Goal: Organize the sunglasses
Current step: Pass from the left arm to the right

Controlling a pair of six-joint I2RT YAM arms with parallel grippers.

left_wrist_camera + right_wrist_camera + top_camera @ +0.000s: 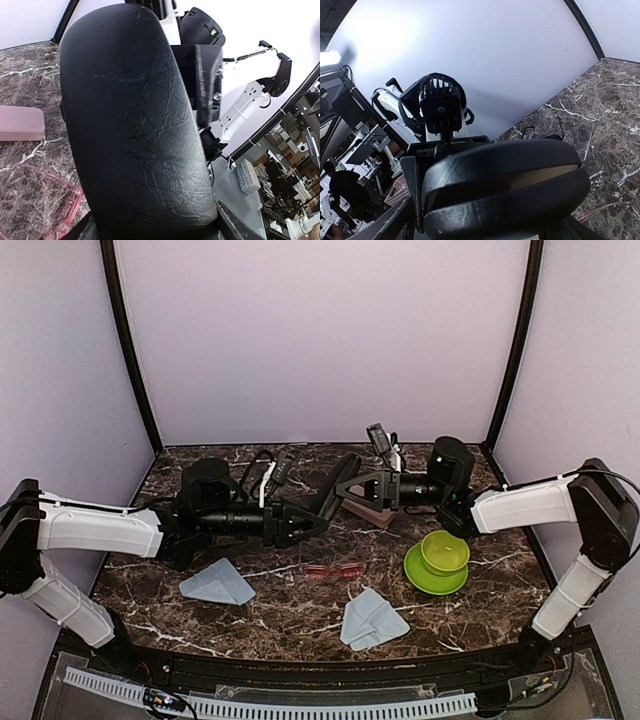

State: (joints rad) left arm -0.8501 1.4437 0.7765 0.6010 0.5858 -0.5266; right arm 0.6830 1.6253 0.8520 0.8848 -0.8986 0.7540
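Left tool (312,520) clamped across black hard case (335,490), steadying it for opening, I judged | right tool (348,485) at the case's far end, grip unclear to me | red-pink sunglasses (333,570) lay loose on surface (290,615) between blue cloths (217,583), uncased.

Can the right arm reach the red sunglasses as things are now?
Probably yes, but not at once. The red sunglasses lie on the table with nothing on them, and the way to them looks free. However, the right gripper is busy at the black case, which the left gripper holds.
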